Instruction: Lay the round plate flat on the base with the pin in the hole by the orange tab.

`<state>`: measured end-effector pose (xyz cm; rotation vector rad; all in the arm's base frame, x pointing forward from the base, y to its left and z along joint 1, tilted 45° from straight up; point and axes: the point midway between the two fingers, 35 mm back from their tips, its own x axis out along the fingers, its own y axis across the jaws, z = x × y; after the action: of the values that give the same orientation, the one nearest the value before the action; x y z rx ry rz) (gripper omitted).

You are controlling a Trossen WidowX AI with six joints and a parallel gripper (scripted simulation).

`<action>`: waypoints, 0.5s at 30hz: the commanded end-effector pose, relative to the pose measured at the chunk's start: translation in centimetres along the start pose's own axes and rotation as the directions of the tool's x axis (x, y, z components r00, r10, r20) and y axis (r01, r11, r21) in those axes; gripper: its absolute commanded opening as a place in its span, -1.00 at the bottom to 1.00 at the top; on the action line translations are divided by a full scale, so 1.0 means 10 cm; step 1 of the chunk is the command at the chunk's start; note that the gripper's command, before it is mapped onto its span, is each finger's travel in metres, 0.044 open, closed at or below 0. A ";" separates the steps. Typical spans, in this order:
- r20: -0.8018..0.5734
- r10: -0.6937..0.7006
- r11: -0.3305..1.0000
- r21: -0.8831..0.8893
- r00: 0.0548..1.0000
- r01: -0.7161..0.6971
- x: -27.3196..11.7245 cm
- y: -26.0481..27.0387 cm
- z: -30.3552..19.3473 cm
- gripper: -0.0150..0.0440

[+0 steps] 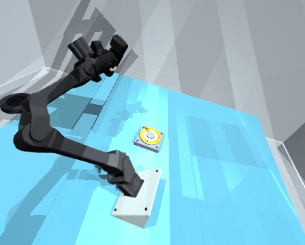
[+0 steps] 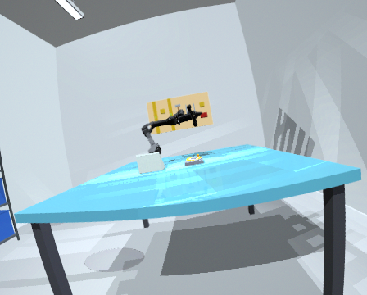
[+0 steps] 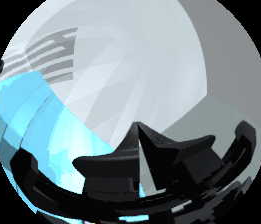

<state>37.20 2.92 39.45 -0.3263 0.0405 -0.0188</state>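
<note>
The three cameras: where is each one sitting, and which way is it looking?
Top: high above the blue table, looking down at the yellow plate on its base; whole arm shows.
Exterior: across the room, low, facing the table; the arm looks tiny.
Wrist: on the arm, facing wall and table edge; the shut, empty end effector shows.
Top and exterior share the plate and white block.

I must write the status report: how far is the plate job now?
Done: nothing visible; the yellow plate sits on its base, untouched. In hand: the gripper is shut on nothing, high and far from the plate. Left: turn the plate so the pin enters the hole by the orange tab, then withdraw.
</note>
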 end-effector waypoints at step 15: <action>-0.681 0.689 0.701 0.542 0.246 -0.464 0.04 0.93 -2.54 -0.49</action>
<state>38.69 3.45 15.93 -0.1701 1.0015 0.4801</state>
